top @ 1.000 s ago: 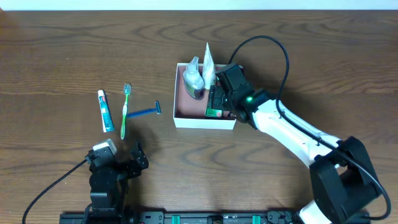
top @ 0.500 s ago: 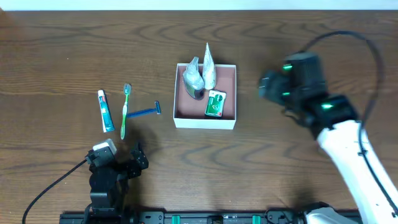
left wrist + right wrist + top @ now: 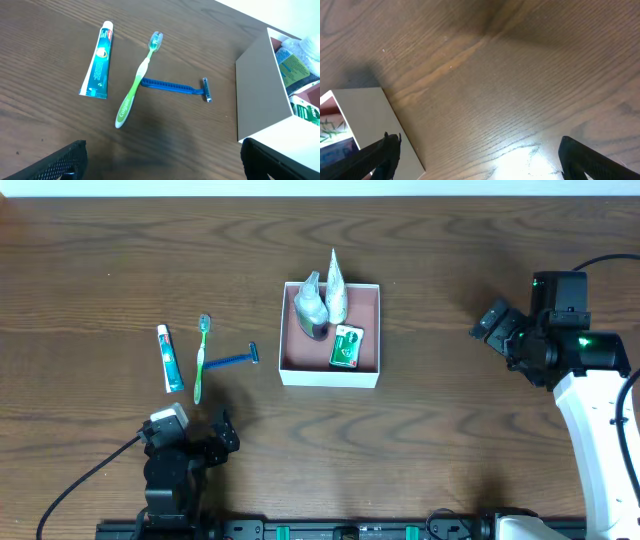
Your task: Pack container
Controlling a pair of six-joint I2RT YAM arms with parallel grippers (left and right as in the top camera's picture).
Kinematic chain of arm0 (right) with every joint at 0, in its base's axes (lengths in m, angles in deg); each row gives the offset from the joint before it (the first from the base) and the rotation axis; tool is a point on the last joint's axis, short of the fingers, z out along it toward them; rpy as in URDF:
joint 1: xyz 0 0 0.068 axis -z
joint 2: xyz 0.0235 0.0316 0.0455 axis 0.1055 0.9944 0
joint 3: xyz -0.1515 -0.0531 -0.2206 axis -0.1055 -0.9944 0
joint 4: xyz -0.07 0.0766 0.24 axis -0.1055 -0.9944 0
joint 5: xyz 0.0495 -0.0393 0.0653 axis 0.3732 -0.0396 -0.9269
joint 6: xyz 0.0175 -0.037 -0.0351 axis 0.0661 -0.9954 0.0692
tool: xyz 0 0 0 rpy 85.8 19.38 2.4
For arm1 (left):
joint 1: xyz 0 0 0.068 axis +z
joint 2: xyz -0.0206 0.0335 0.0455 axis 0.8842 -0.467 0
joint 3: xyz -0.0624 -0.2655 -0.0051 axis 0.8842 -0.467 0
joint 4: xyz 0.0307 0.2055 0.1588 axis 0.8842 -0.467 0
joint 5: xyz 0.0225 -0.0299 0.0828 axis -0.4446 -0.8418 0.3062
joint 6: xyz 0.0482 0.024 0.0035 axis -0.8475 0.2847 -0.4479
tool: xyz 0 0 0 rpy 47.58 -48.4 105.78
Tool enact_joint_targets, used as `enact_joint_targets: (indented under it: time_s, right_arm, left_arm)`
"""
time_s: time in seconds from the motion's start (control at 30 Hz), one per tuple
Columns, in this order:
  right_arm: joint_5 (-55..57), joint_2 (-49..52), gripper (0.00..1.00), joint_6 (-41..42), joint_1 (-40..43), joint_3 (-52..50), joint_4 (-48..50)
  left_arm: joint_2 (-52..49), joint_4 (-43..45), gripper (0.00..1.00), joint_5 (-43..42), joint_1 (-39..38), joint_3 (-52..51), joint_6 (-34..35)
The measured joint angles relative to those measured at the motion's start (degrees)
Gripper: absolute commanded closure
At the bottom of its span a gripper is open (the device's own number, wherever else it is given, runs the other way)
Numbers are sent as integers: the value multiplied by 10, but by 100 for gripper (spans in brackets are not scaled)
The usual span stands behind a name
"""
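Note:
The container [image 3: 367, 299] is a square white box with a pinkish-brown inside at the table's middle. It holds two grey-white pouches [image 3: 322, 300] and a small green-and-white packet [image 3: 347, 346]. It also shows in the left wrist view [image 3: 260, 90] and the right wrist view [image 3: 370, 120]. A toothpaste tube [image 3: 170, 358], a green toothbrush [image 3: 201, 358] and a blue razor [image 3: 232, 360] lie left of the container; the left wrist view shows the tube [image 3: 99, 60], the toothbrush [image 3: 137, 82] and the razor [image 3: 175, 87]. My left gripper [image 3: 210, 442] is open and empty near the front edge. My right gripper [image 3: 497, 323] is open and empty, right of the container.
Brown wooden table [image 3: 450, 240] all around. A black cable [image 3: 80, 480] runs from the left arm toward the front left corner.
My right gripper has left the container, where the green-and-white packet now lies, and swung far to the right. The left arm has not moved.

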Motion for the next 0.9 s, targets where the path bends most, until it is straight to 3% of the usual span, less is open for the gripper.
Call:
enact_joint_targets:
  time_s: [0.2,0.43,0.63,0.9]
  right_arm:
    - [-2,0,1,0,0,0,-1]
    - [-3,1,1,0,0,0,0]
    - [-3,1,1,0,0,0,0]
    - [-3,1,1,0,0,0,0]
  left_arm:
    - [-77,-8,2,0,0,61,-11]
    - [-355,-63,2,2,12,268,-57]
    - [-598,-117,2,5,86,450,-95]
    - [-794,-76,2,-6,159,511,-121]
